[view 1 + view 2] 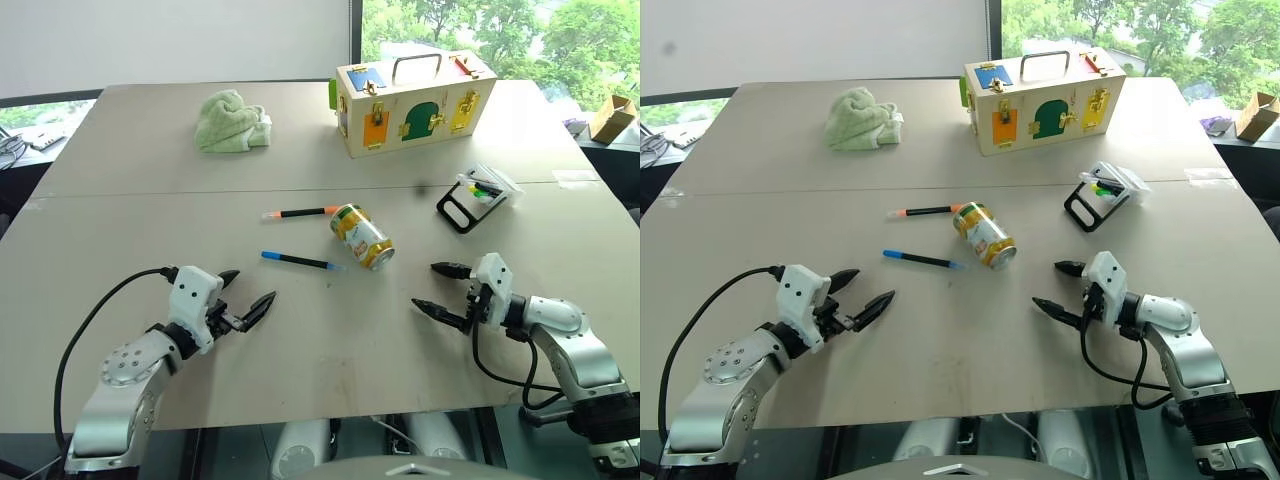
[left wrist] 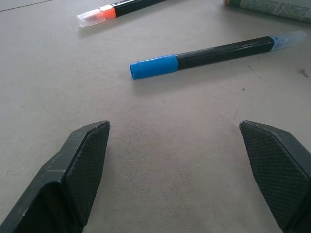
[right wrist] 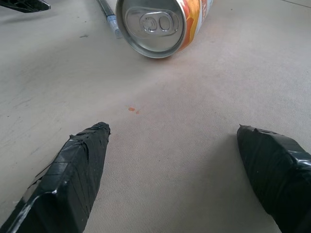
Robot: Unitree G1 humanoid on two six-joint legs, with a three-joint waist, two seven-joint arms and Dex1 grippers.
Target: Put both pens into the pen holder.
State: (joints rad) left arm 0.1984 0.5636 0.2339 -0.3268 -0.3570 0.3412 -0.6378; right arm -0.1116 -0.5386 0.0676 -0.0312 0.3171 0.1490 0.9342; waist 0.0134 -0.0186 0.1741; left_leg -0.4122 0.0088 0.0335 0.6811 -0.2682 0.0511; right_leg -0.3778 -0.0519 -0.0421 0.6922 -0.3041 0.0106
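Note:
Two black-barrelled pens lie flat mid-table. The orange-capped pen (image 1: 300, 212) is the farther one, just left of a tipped can; the blue-ended pen (image 1: 302, 261) lies nearer me, also seen up close as the blue-ended pen (image 2: 209, 54). The pen holder (image 1: 478, 194), a clear tray on a black loop frame with coloured markers inside, stands at the right. My left gripper (image 1: 246, 291) hovers open over bare table, short of the blue-ended pen. On the right, my right gripper (image 1: 436, 289) is open and empty, facing the can's lid.
A yellow-green drink can (image 1: 362, 236) lies on its side between the pens and my right gripper. A wooden box (image 1: 414, 100) with coloured doors and a handle stands at the back. A green cloth (image 1: 231, 121) lies crumpled at the back left.

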